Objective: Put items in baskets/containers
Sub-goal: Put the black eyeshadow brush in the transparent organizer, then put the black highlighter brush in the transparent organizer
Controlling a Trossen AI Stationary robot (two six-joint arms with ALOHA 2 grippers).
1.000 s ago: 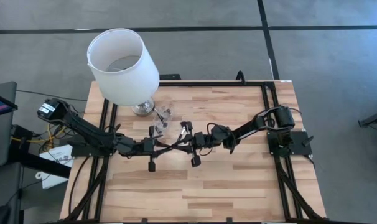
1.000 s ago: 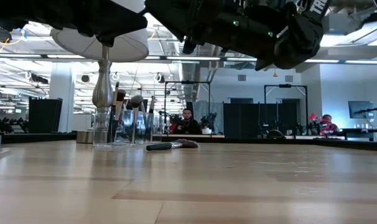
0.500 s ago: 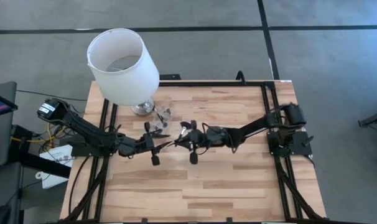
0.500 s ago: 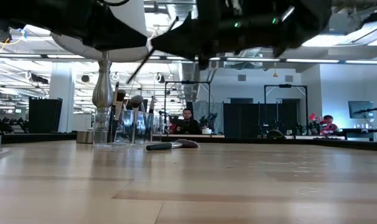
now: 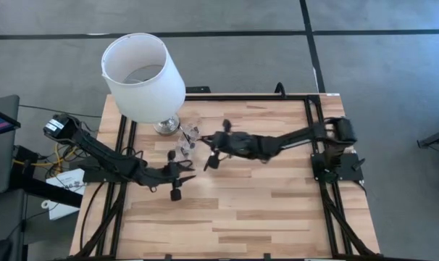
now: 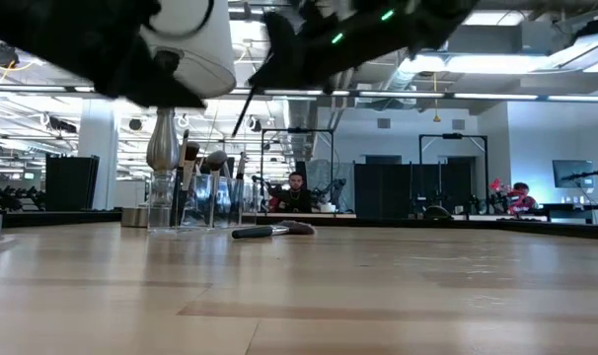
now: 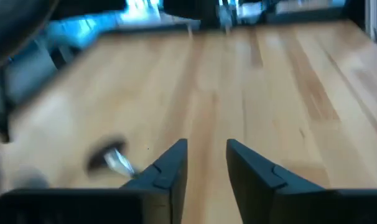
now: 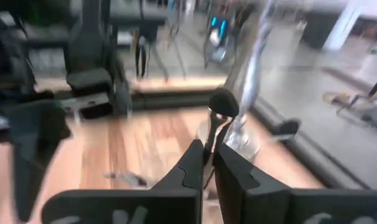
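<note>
Slender black brush (image 8: pixel 214 134) sits pinched in right gripper (image 8: pixel 208 163) near clear cup (image 5: pixel 187 138).

The clear cup (image 5: pixel 187 135) is too small in the high view to count the brushes (image 6: pixel 202 176) standing in it. In the low view, the lamp (image 6: pixel 164 128) is cut off at the top edge and dark arms cover part of its shade. The left wrist view is blurred; 1 brush (image 7: pixel 112 159) on the table (image 7: pixel 269 87) shows only as a smear, partly behind a finger.

Open-plan lab: ceiling strip lights (image 6: pixel 536 96), monitor (image 6: pixel 572 173)
</note>
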